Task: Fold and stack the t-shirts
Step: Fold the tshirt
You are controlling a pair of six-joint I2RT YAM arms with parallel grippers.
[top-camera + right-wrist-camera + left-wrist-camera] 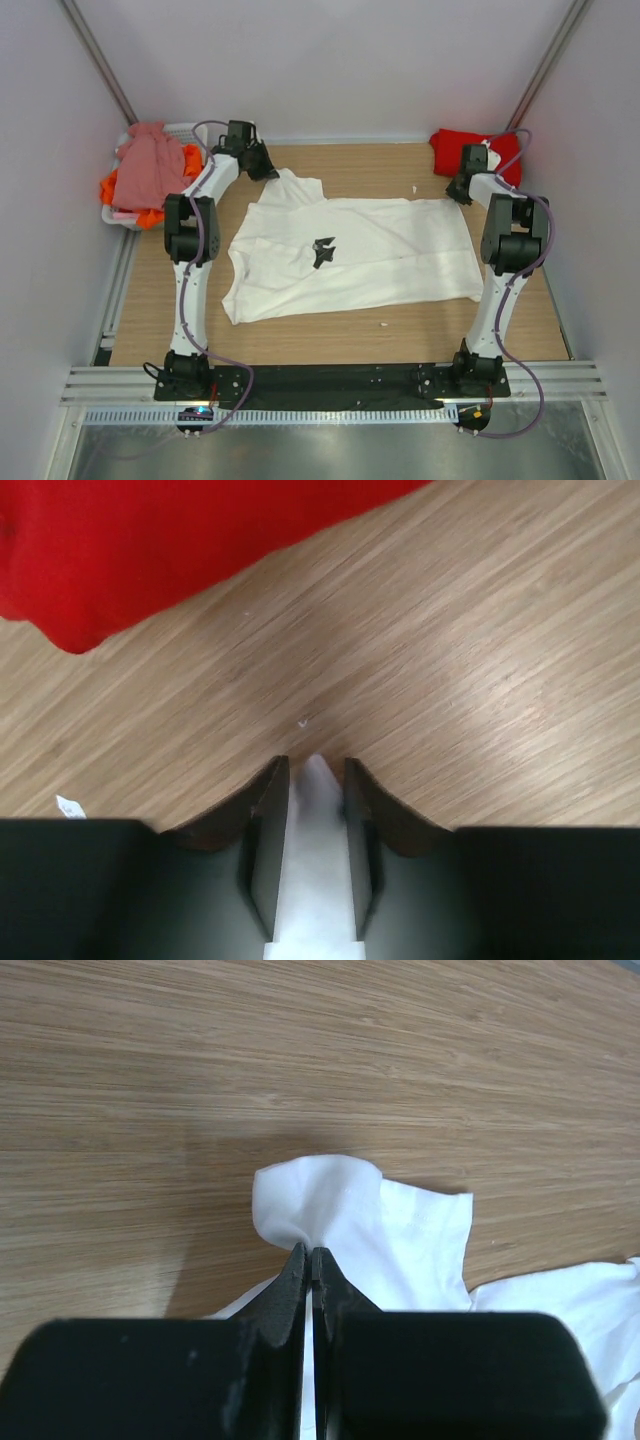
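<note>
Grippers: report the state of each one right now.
Left gripper: closed, pinching a fold of the white t-shirt.
Right gripper: closing on another edge of the white t-shirt.

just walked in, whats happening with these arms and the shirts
Two arms are working on the white shirt, which lies spread out on the table. The left end effector is shut on its far left corner, and the right end effector is closing on the far right corner. No fold is made yet. A red shirt lies at the far right. A pink shirt and an orange shirt sit in the basket at the far left.
</note>
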